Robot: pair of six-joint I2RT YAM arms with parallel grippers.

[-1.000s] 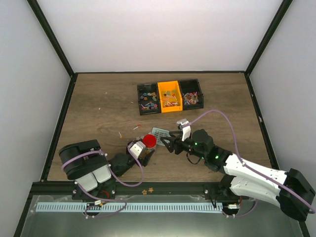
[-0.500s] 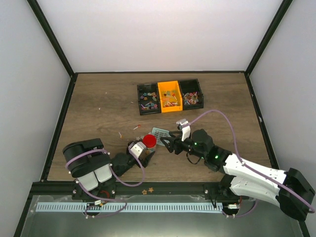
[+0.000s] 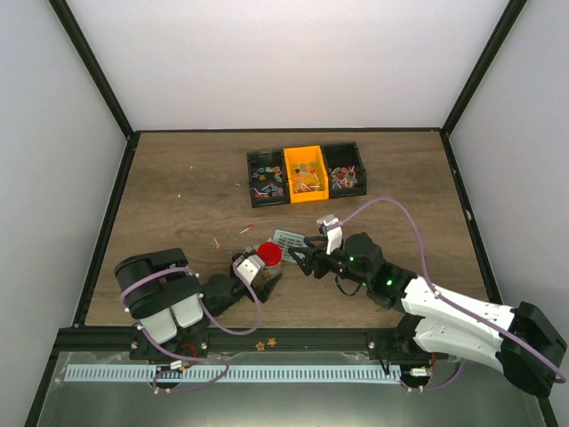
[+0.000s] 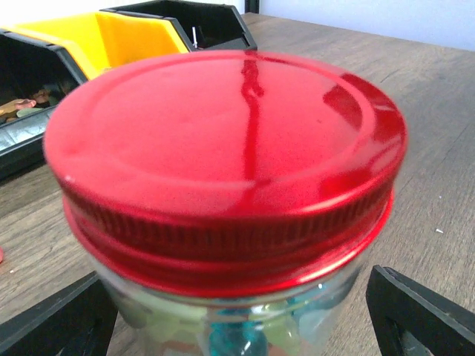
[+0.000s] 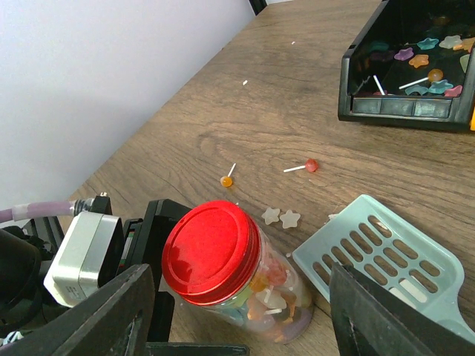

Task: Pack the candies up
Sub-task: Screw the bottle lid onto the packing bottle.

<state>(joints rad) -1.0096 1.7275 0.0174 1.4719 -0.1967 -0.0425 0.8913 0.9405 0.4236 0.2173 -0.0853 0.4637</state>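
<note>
A glass jar [image 3: 268, 254] with a red screw lid [image 5: 211, 248] stands on the table, full of mixed-colour candies [image 5: 278, 297]. My left gripper [image 3: 265, 264] is shut on the jar's body. In the left wrist view the lid [image 4: 223, 148] fills the frame, with a black finger on each side below it. My right gripper [image 3: 300, 258] is open and empty, just right of the jar and above the teal scoop [image 5: 386, 259]. More candies lie in the bins at the back.
Three bins stand in a row at the back: black [image 3: 250, 178], orange [image 3: 286, 173] and black [image 3: 364, 173]. Two star candies [image 5: 280, 217] and two lollipops [image 5: 226, 180] lie loose on the wood near the jar. Two small stars [image 3: 266, 342] sit on the front rail.
The left arm has shifted slightly to the right while keeping hold of the jar. The right gripper has barely moved.
</note>
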